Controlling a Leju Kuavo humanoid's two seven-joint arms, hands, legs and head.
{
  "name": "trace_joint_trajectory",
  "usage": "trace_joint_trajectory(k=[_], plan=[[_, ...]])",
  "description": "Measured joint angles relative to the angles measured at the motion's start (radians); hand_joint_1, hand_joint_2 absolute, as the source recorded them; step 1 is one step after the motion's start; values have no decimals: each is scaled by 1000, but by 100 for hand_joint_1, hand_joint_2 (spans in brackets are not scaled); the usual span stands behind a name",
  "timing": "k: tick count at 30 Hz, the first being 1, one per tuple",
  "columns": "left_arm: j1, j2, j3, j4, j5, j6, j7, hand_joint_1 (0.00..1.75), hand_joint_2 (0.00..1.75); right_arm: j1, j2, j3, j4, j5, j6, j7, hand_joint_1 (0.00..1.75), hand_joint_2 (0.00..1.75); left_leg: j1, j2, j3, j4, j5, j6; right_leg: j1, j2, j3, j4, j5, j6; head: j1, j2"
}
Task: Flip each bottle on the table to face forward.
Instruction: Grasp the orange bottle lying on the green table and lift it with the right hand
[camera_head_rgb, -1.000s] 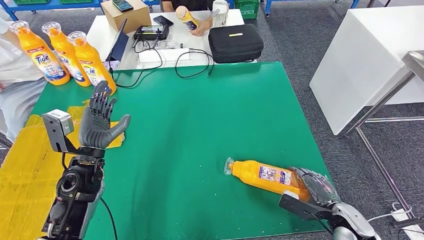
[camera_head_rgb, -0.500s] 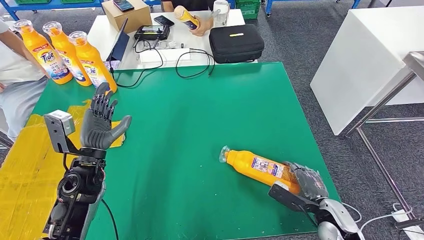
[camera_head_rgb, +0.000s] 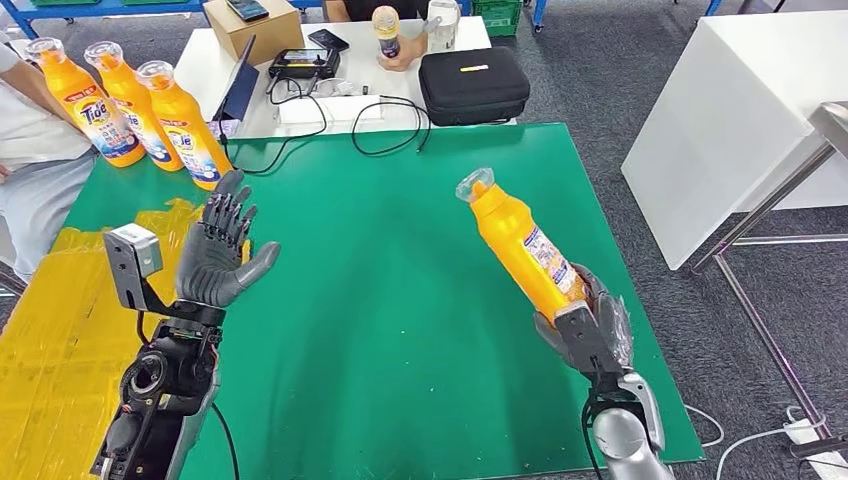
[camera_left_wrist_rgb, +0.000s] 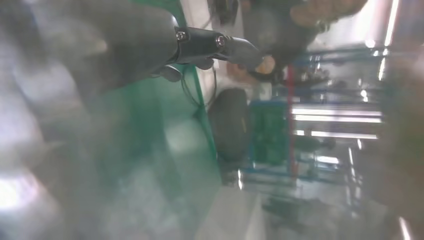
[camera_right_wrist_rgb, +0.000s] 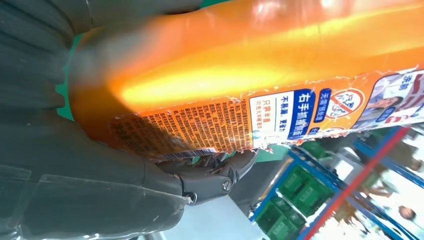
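From my head, my right hand (camera_head_rgb: 585, 325) grips the base of the orange bottle (camera_head_rgb: 520, 242), lifted and tilted above the green tabletop (camera_head_rgb: 400, 280); my left hand (camera_head_rgb: 222, 255) is raised over its left side, fingers spread, holding nothing. At my right wrist, the bottle's printed label (camera_right_wrist_rgb: 280, 117) faces the camera, blue shelving (camera_right_wrist_rgb: 330, 185) beyond.

The table (camera_head_rgb: 400, 300) is bright green, with a yellow patch (camera_head_rgb: 60, 330) along its left side. The bottle (camera_head_rgb: 520, 245) is orange with a clear cap and a white, blue and orange label of small print. Three orange bottles (camera_head_rgb: 135, 105) at the far left corner carry blue-and-white labels. The case (camera_head_rgb: 473, 85) is black, the box (camera_head_rgb: 250, 30) brown cardboard, both hands dark grey.
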Motion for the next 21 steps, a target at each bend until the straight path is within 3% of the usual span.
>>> trace_joint_trajectory(k=[12,21], plan=[[1,0,-76,-27,150,-164,63,0,175,-28,95,14,-24,-113,6,-75,175,175,0,-2,-1,0,0,0,0,-1,-1,0,0,0,0,0],[-37,1,-173,-15,276,-214,116,0,175,-99,132,205,-32,-157,99,-141,175,175,0,-2,-1,0,1,0,0,-1,-1,0,0,0,0,0]])
